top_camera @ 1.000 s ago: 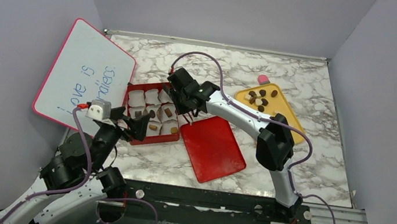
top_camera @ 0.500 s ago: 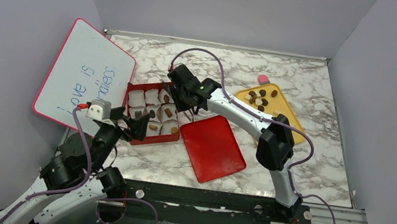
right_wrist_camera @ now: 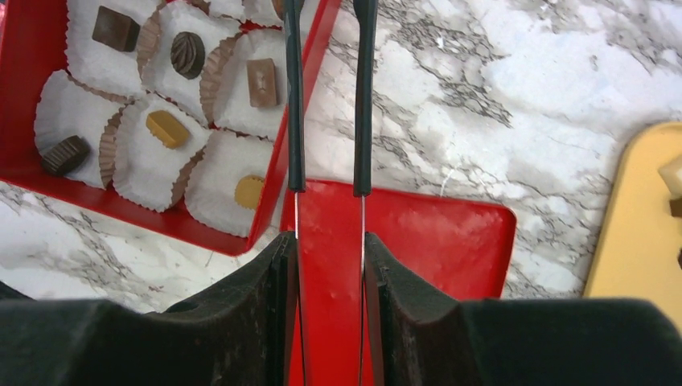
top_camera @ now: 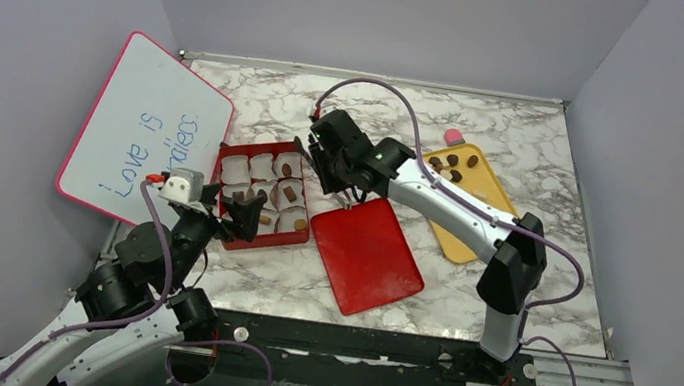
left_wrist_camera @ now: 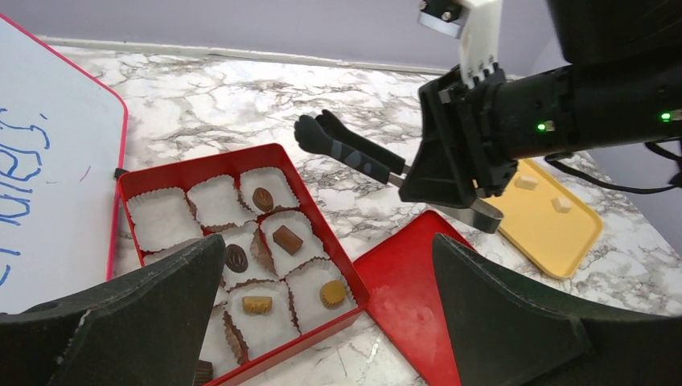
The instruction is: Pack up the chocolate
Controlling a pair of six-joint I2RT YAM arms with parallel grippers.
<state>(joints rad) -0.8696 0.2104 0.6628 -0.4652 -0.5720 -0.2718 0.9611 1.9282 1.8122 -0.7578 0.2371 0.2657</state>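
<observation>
Several chocolates [left_wrist_camera: 287,240] sit in white paper cups in the red box [left_wrist_camera: 354,301], also seen in the right wrist view [right_wrist_camera: 261,82]. More chocolates [top_camera: 452,160] lie on the yellow tray [top_camera: 489,181]. My right gripper [top_camera: 330,163] [right_wrist_camera: 330,241] is shut on black-tipped metal tongs [right_wrist_camera: 363,96] [left_wrist_camera: 354,153]. The tongs point over the box's right rim [right_wrist_camera: 310,80], and I see nothing between their tips. My left gripper [top_camera: 239,214] [left_wrist_camera: 328,241] is open and empty, above the box's near left part.
The red lid [top_camera: 368,255] lies flat right of the box. A pink-framed whiteboard [top_camera: 150,126] leans at the left. A small pink block [top_camera: 454,136] sits by the tray's far corner. Grey walls close in three sides.
My right arm swung its elbow to the right, and the gripper with the tongs rose and edged right. My left gripper edged slightly right.
</observation>
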